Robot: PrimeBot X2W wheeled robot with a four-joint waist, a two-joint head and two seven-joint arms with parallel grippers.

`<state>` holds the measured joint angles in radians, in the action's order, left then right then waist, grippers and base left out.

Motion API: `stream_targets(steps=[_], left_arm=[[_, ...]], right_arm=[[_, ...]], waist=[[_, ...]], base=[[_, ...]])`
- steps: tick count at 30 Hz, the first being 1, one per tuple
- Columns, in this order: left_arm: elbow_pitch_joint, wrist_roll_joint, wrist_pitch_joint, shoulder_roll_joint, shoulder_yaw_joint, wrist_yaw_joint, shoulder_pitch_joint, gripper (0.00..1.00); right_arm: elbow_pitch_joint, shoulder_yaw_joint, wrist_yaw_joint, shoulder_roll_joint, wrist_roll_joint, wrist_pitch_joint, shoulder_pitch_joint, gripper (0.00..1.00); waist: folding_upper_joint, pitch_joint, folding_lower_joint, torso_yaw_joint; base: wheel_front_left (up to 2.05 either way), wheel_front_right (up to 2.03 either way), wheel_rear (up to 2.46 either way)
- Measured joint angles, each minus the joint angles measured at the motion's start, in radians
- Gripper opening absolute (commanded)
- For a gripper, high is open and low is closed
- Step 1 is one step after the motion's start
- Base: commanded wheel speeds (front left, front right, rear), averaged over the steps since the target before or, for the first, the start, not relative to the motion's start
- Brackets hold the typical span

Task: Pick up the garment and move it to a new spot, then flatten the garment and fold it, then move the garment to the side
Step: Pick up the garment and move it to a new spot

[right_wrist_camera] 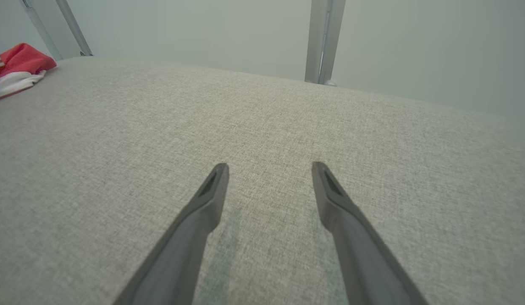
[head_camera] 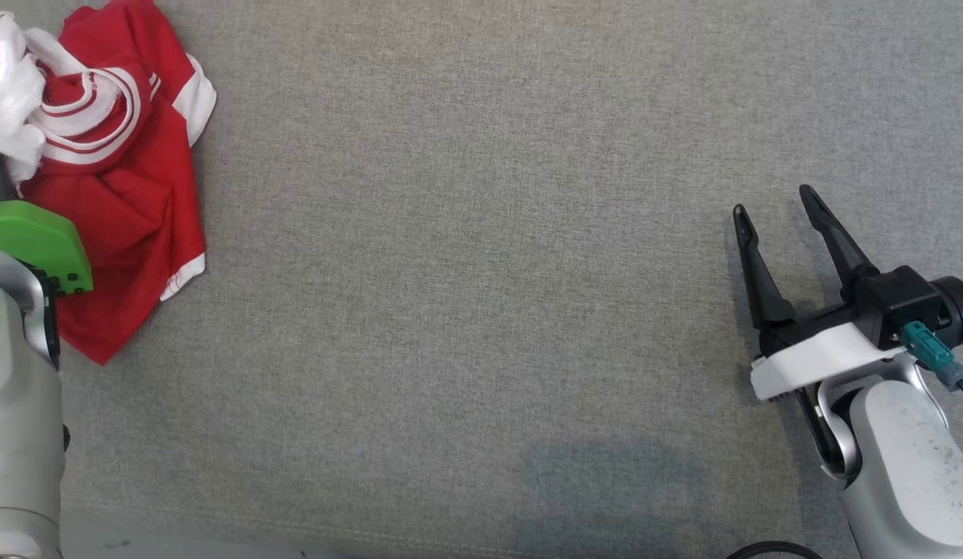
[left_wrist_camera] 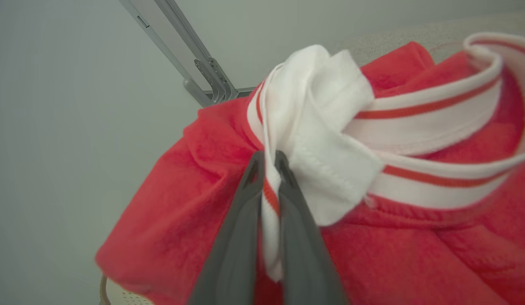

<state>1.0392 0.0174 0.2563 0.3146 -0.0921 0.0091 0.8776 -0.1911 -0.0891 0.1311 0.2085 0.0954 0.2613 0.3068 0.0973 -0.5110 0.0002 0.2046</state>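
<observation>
The garment [head_camera: 128,186] is a crumpled red top with white, red-striped trim, lying at the far left of the grey fabric table [head_camera: 481,295]. In the left wrist view my left gripper [left_wrist_camera: 269,163] is shut on a white striped band of the garment [left_wrist_camera: 194,203], pinched between both dark fingers. In the head view the left arm's green-capped wrist [head_camera: 35,241] covers part of the cloth. My right gripper [head_camera: 773,206] hovers open over bare table at the right, far from the garment [right_wrist_camera: 19,70], with nothing between its fingers [right_wrist_camera: 211,190].
Grey metal frame posts [right_wrist_camera: 319,42] rise behind the table's far edge, with another set [left_wrist_camera: 199,63] behind the garment. The table's front seam [head_camera: 311,532] runs along the bottom of the head view. A dark cable [head_camera: 769,550] lies at the lower right.
</observation>
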Motion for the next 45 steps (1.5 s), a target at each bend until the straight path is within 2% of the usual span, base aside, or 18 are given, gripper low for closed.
stream_targets(steps=[4,8,10,13,16,26,32,34,40,45], left_arm=[[0.004,-0.008,0.002,0.012,0.005,-0.011,0.011,0.00],[-0.106,-0.006,0.007,0.014,0.033,-0.037,0.050,0.00],[-0.169,-0.011,0.008,0.007,0.046,-0.067,0.066,0.00],[-0.245,-0.035,0.008,-0.022,0.067,-0.107,0.084,0.00],[-0.306,-0.052,0.008,-0.050,0.107,-0.125,0.103,0.00],[-0.398,-0.163,0.008,-0.224,0.227,-0.138,0.090,0.00],[-0.428,-0.235,0.008,-0.263,0.293,-0.138,0.013,0.00],[-0.450,-0.302,0.008,-0.263,0.347,-0.131,0.001,0.00],[-0.529,-0.451,0.008,-0.266,0.509,-0.057,0.003,0.00],[-0.557,-0.503,0.008,-0.267,0.601,-0.011,0.020,0.00]], right_arm=[[-0.006,0.006,0.000,-0.016,0.002,0.000,0.001,1.00],[-0.013,0.011,0.000,-0.040,0.009,0.000,-0.009,1.00],[-0.019,0.013,0.000,-0.052,0.012,0.000,-0.016,1.00],[-0.024,0.010,0.000,-0.077,0.017,0.000,-0.019,1.00],[-0.029,0.008,0.000,-0.099,0.023,0.000,-0.031,1.00],[-0.053,-0.007,0.000,-0.131,0.046,0.000,-0.053,1.00],[-0.054,-0.017,0.000,-0.137,0.051,0.000,-0.054,1.00],[-0.056,-0.023,0.000,-0.138,0.053,0.000,-0.051,1.00],[-0.060,-0.035,0.000,-0.144,0.060,0.000,-0.046,1.00],[-0.059,-0.041,0.000,-0.154,0.067,0.000,-0.040,1.00]], waist=[[0.0001,0.022,-0.0001,-0.007],[0.0001,0.054,-0.0001,-0.013],[0.0002,0.072,-0.0001,-0.017],[0.0001,0.102,-0.0002,-0.026],[0.0002,0.128,-0.0002,-0.043],[0.0002,0.178,-0.0002,-0.163],[0.0002,0.189,-0.0002,-0.268],[0.0002,0.189,-0.0002,-0.307],[0.0002,0.180,-0.0002,-0.427],[0.0003,0.165,-0.0002,-0.518]], base=[[0.00,0.00,0.00],[0.00,0.00,0.00],[0.00,0.00,0.00],[0.00,0.00,0.00],[0.00,0.00,0.00],[0.00,0.00,0.00],[0.00,0.00,0.00],[0.00,0.00,0.00],[0.00,0.00,0.00],[0.00,0.00,0.00]])
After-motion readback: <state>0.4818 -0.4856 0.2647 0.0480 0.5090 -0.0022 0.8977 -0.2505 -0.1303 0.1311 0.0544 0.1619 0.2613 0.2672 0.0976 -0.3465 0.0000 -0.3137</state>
